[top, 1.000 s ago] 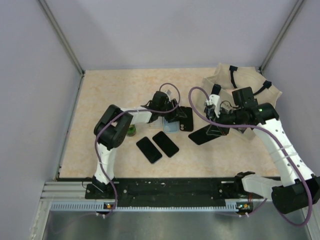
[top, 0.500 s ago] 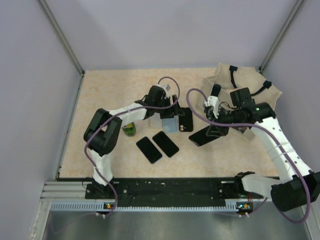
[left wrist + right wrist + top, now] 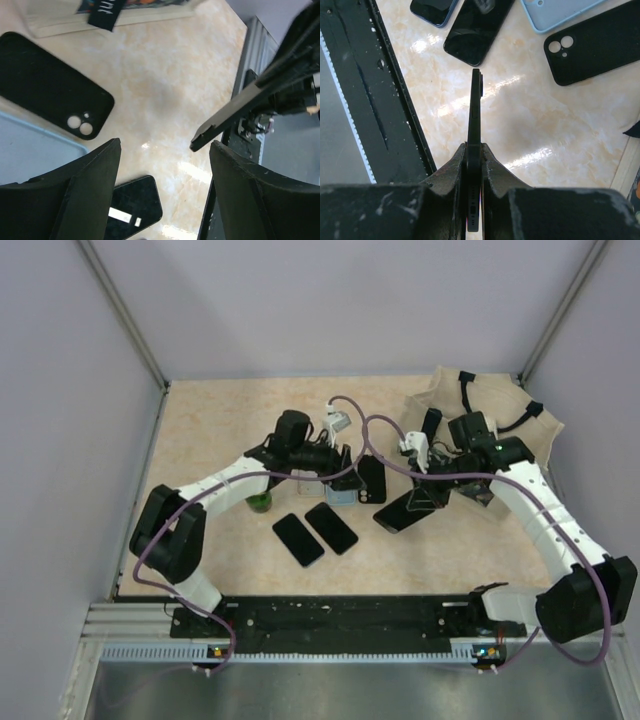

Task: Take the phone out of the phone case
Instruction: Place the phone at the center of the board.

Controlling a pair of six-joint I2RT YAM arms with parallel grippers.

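Observation:
My right gripper (image 3: pixel 420 498) is shut on a black phone (image 3: pixel 403 511) and holds it tilted above the table; in the right wrist view the phone (image 3: pixel 476 100) stands edge-on between the fingers (image 3: pixel 497 172). An empty black case (image 3: pixel 372 480) and a light blue case (image 3: pixel 341 492) lie flat left of it, and both show in the right wrist view, black (image 3: pixel 592 42) and blue (image 3: pixel 555 12). My left gripper (image 3: pixel 343 466) hovers open and empty over the blue case (image 3: pixel 25 155), beside the black case (image 3: pixel 50 95). The held phone (image 3: pixel 227 120) shows to its right.
Two more black phones (image 3: pixel 298 538) (image 3: pixel 331 527) lie face up near the front. A small green object (image 3: pixel 261 502) sits under the left forearm. A beige bag (image 3: pixel 480 405) with black straps fills the back right corner. The black rail (image 3: pixel 330 615) runs along the near edge.
The left arm's elbow has swung out to the left while its gripper stayed over the cases. The right gripper has shifted a little left with the phone.

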